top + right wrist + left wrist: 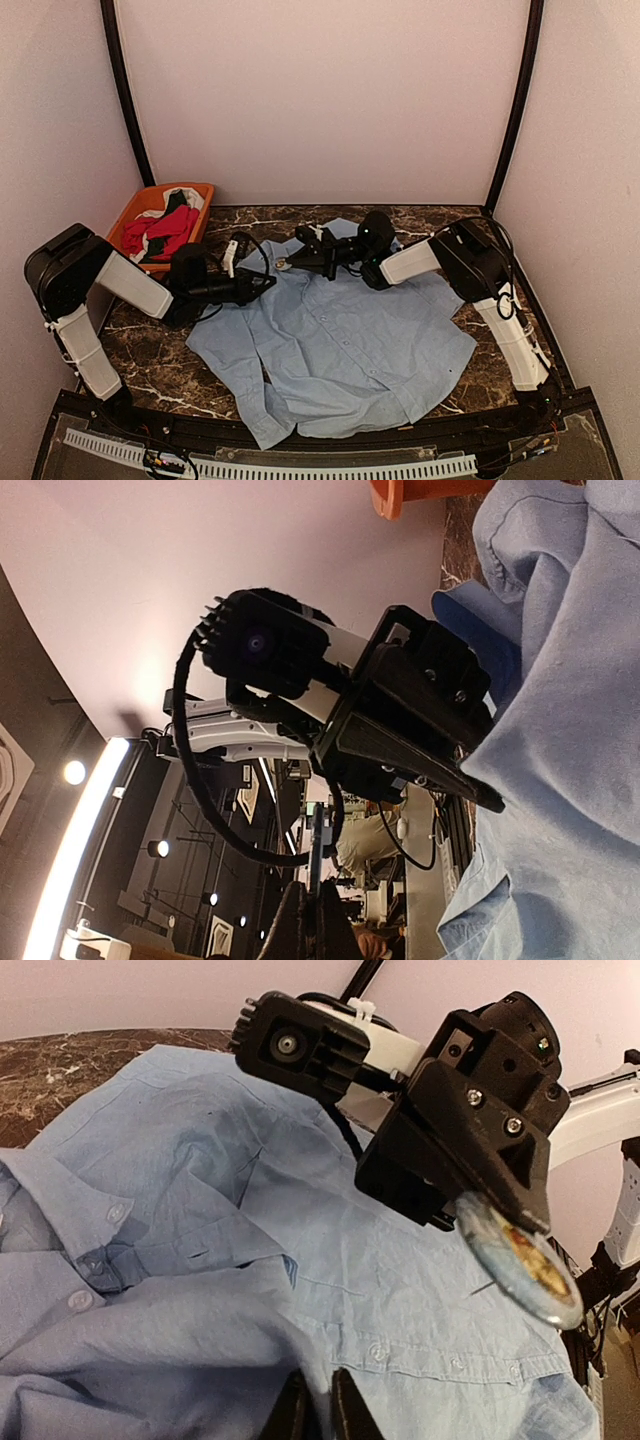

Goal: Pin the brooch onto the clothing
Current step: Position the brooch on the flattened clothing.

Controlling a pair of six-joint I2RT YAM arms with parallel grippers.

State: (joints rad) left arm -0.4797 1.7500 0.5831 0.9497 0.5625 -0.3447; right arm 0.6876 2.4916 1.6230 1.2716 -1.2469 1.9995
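right gripper clamps the brooch near the shirt, at its 11 o'clock by the collar. left gripper pinches fabric. needs cloth taut, pin angled shallow, approach slow imo.

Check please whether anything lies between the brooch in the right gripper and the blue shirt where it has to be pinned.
Nothing visible does. The right gripper holds the brooch close over bare fabric of the shirt. The left gripper pinches the shirt off to the side, not under the brooch.
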